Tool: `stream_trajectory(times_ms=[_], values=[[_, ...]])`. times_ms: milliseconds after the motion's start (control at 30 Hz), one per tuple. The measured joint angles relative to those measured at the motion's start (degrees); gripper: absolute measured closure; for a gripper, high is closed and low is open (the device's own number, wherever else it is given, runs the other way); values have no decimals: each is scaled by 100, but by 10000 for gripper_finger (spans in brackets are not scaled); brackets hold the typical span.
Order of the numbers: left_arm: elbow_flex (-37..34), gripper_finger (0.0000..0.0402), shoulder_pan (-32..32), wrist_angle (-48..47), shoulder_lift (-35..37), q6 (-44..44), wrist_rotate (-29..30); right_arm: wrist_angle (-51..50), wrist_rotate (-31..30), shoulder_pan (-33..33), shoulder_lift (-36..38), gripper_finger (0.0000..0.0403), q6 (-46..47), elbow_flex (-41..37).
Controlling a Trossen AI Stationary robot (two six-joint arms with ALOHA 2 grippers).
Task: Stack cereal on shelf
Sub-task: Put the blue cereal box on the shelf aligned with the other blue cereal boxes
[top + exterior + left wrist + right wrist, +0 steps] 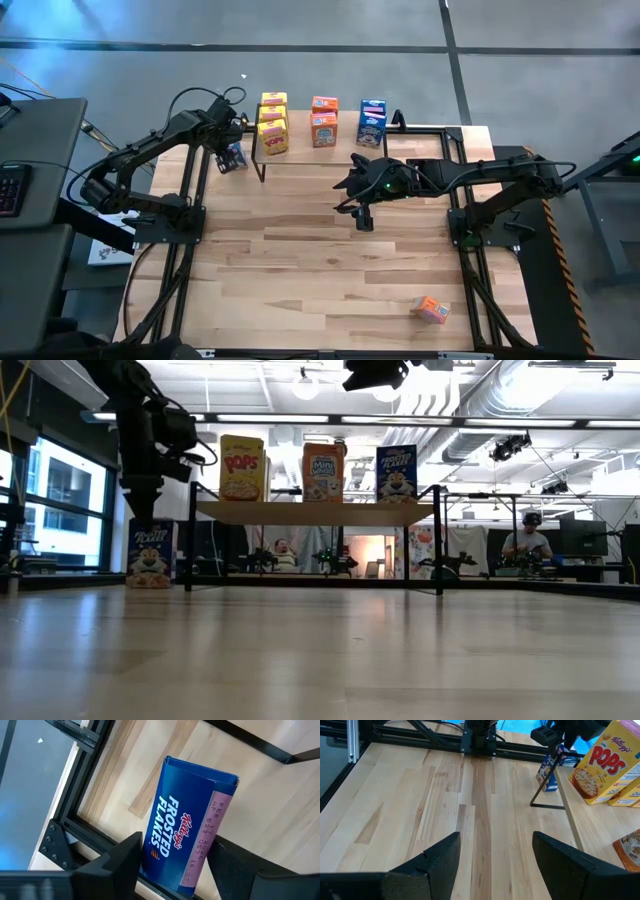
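Observation:
A blue Frosted Flakes box (187, 837) stands upright on the table (300, 260), just left of the shelf (320, 510). My left gripper (175, 857) is open right above it (140, 510), pointing down, one finger on either side of the box's top end. On the shelf's plank stand yellow Pops boxes (272, 125), orange boxes (323, 122) and two more blue boxes (372, 122). My right gripper (362, 218) hovers open over the middle of the table, holding nothing (496, 850). One more orange box (432, 309) lies near the table's right near corner. My left gripper comes from above with its fingers (125, 862) flanking the blue box's top end (200, 775). I cannot tell whether they touch it. The box stands upright with its bottom on the table.
Black frame rails (190, 190) run along the table's left and right sides. The shelf's thin black legs (545, 790) stand close to the blue box. Bare tabletop spreads between the shelf and the near edge. A person (527, 545) sits in the room beyond the table.

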State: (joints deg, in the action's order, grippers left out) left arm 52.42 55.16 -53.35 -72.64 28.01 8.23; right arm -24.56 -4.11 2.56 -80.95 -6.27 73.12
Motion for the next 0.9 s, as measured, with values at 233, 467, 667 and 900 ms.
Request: stream_trajectory(times_ms=[233, 467, 667, 900], values=[[2, 226, 0, -42, 2, -42, -1, -2, 1, 1, 0, 162, 1, 0], [11, 238, -4, -440, 111, -405, -156, -2, -1, -1, 0, 162, -1, 0], [4, 243, -4, -698, 395, -542, -337, -1, 1, -1, 0, 162, 1, 0], [4, 260, -4, -696, 522, -542, -518, -2, -1, 0, 0, 162, 0, 0]])
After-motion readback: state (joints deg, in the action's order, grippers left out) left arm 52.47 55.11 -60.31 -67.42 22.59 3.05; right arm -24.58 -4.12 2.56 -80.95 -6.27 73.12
